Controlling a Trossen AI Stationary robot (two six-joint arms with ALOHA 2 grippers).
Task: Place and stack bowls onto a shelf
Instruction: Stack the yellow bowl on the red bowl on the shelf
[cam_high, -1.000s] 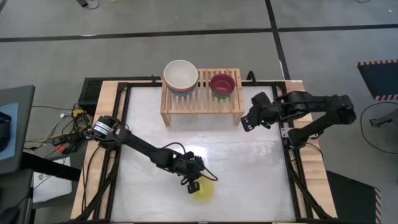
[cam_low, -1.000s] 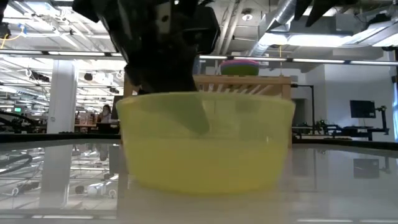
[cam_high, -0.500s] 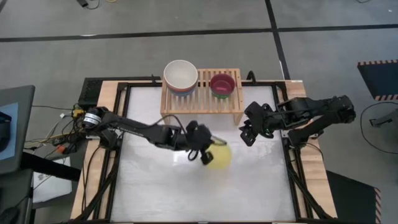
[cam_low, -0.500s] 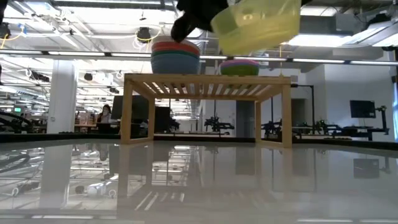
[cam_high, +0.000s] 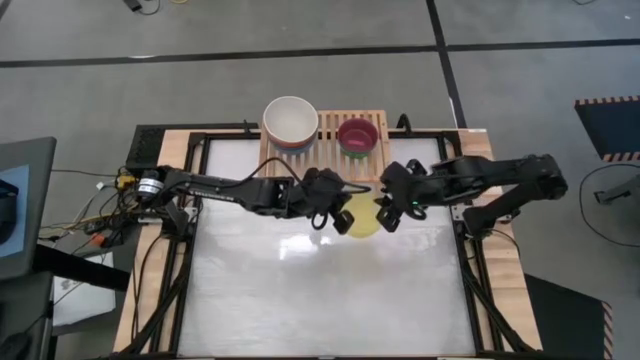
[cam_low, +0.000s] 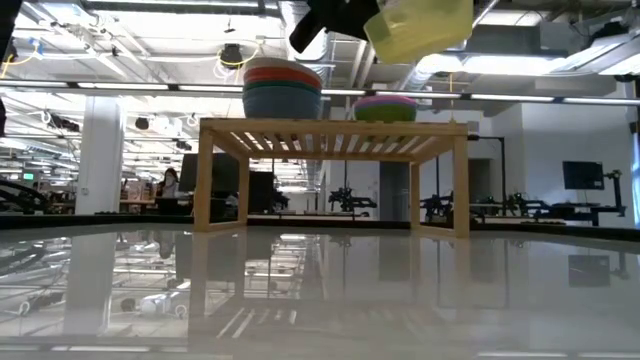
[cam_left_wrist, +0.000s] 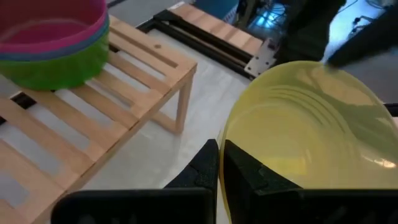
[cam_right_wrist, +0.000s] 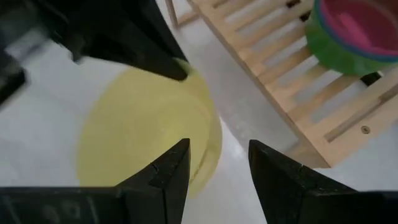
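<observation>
Shiny and white, the worktop (cam_high: 320, 280) has one low wooden shelf (cam_high: 325, 160) standing at its far edge. Two piles of bowls sit on the shelf's slats. One pile is of big bowls (cam_high: 290, 122): a cream white one on top, with red, teal and blue ones under it in the low view, so four big bowls. The other pile is of small bowls (cam_high: 359, 136): pink inside, then blue, then green at the bottom, so three small bowls.

One more small bowl, the yellow bowl (cam_high: 362, 214), is up in the air, just in front of the shelf's right end. The left tool (cam_high: 335, 213) has its two fingers pinched tight on the rim of this bowl and holds it tipped. The right tool (cam_high: 392, 212) is just beside the bowl on the other side. Its two fingers are spread apart and hold nothing.
</observation>
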